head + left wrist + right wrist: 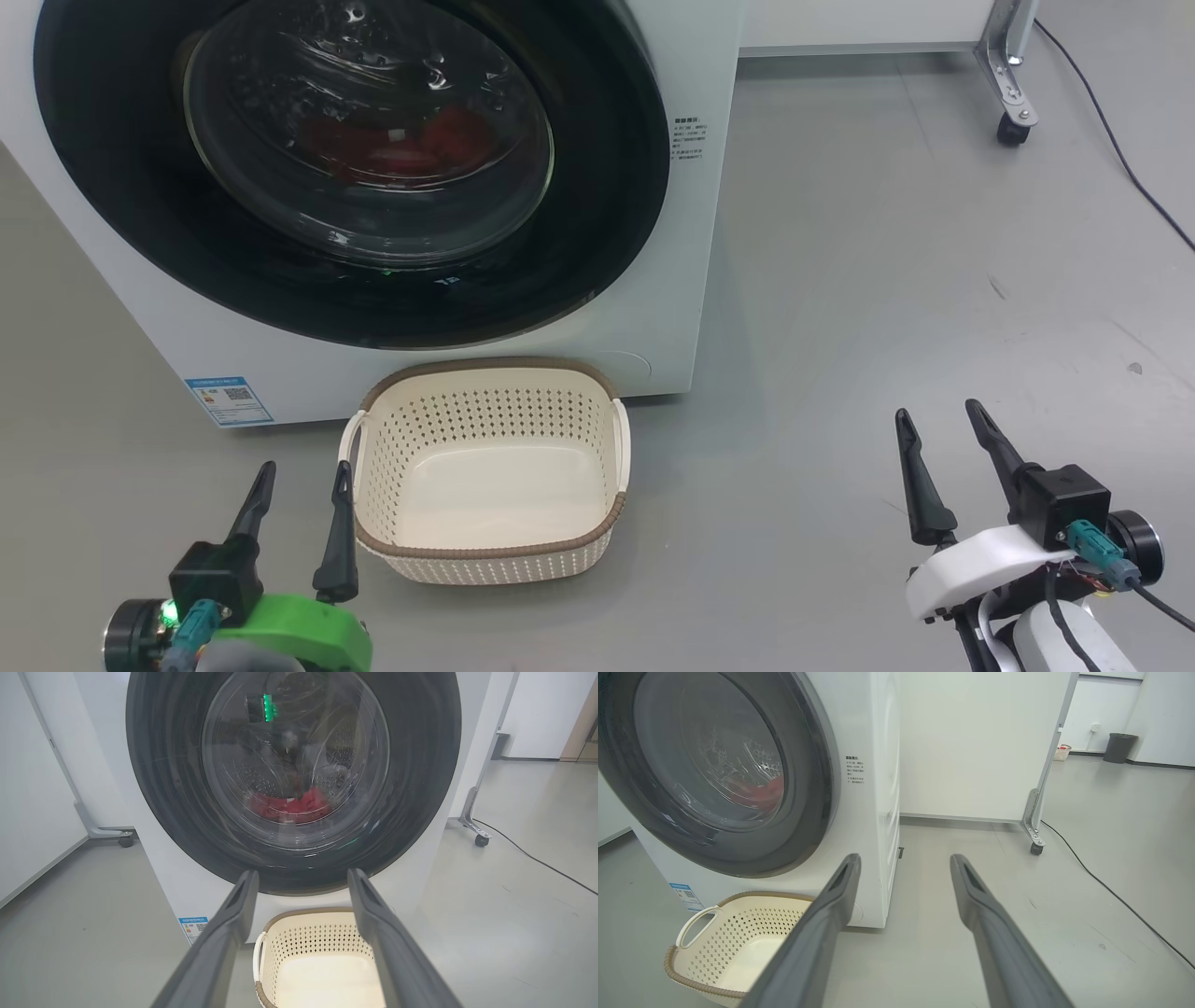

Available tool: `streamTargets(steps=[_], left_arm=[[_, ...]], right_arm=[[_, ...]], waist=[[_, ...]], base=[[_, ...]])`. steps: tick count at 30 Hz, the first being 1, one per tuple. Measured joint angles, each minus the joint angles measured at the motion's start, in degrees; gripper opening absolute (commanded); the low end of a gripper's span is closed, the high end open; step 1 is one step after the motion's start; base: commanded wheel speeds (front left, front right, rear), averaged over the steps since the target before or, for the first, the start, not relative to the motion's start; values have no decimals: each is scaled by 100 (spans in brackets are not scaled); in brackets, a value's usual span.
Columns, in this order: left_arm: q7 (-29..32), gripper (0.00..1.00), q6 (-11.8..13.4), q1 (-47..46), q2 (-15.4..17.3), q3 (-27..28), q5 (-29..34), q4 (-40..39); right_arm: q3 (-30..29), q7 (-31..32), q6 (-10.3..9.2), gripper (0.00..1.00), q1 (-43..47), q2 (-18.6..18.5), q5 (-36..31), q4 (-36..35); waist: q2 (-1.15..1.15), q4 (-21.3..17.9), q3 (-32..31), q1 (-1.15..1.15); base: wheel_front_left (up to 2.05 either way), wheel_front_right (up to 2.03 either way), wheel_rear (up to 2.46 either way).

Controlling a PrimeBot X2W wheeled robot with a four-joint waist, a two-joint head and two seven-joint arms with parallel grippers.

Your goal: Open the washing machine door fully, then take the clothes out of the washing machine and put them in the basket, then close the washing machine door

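Observation:
The white washing machine point(695, 233) point(163, 891) point(878, 788) stands ahead with its round black-rimmed door point(597, 205) point(420, 788) point(817, 788) shut flat against the front. Red clothes point(392, 145) point(292, 805) point(759, 791) lie in the drum behind the glass. The cream basket point(490, 551) point(268, 952) point(686, 975) sits empty on the floor just below the door. My left gripper point(303, 476) point(301, 875) is open at the basket's left side, fingers pointing at the machine. Open too, my right gripper point(938, 415) point(903, 858) hovers over bare floor to the right of the basket.
A wheeled metal frame leg point(1013, 103) point(1034, 826) and a black cable point(1120, 159) point(1111, 891) are on the grey floor to the right. Another castor point(125, 841) stands left of the machine. A dark bin point(1118, 747) is far off by the wall.

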Motion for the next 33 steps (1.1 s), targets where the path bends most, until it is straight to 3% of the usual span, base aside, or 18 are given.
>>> streamTargets(steps=[7,8,9,26,33], left_arm=[[0,100,-2,-10,-13,46,0,43],[0,100,-2,-13,-16,51,0,52],[0,100,-2,-16,-19,54,0,57],[0,100,-57,-132,-70,65,93,48],[0,100,-105,-327,-93,54,110,-44]], right_arm=[[-24,0,14,97,0,57,1,1],[-30,0,15,15,0,70,2,1],[-27,0,38,0,0,78,3,1],[-245,0,337,0,-7,209,376,3],[-554,0,666,0,-151,544,1341,36]], waist=[[0,-3,21,0],[0,-4,23,0],[0,-6,25,0],[0,52,150,0],[0,117,350,0]], base=[[0,0,0],[0,0,0],[0,0,0],[0,0,0],[0,0,0]])
